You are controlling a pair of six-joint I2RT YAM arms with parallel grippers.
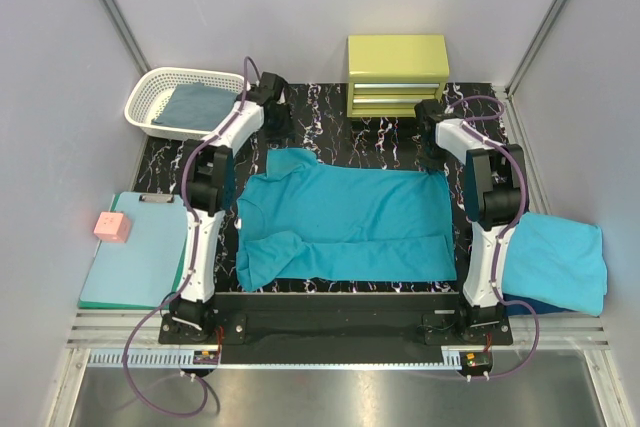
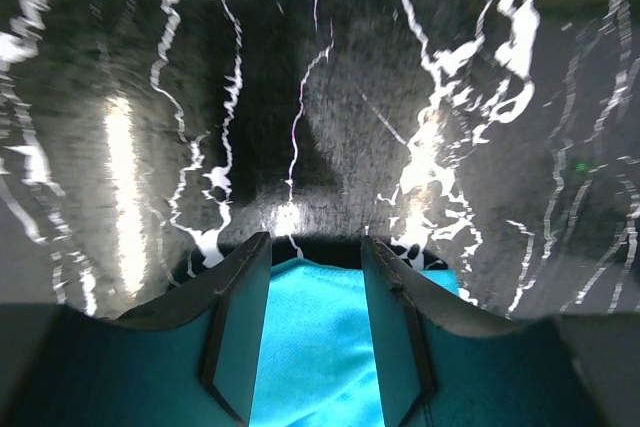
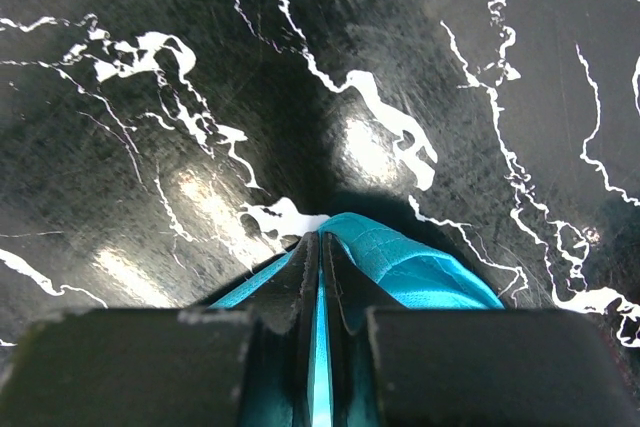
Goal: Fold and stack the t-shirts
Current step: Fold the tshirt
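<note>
A teal t-shirt (image 1: 340,222) lies spread flat on the black marble mat (image 1: 395,142), with one sleeve folded at its near left. My left gripper (image 1: 280,132) is at the shirt's far left edge. In the left wrist view its jaws (image 2: 315,247) stand open, with teal cloth (image 2: 315,347) lying flat between them. My right gripper (image 1: 436,152) is at the shirt's far right corner. In the right wrist view it (image 3: 320,239) is shut on a thin fold of the teal cloth (image 3: 420,267), lifted slightly off the mat.
A white basket (image 1: 150,97) at the back left holds a dark blue-grey shirt (image 1: 195,105). A yellow-green drawer box (image 1: 397,75) stands at the back. A mint clipboard (image 1: 135,267) with a pink block (image 1: 112,227) lies left. A folded lighter turquoise shirt (image 1: 555,259) lies right.
</note>
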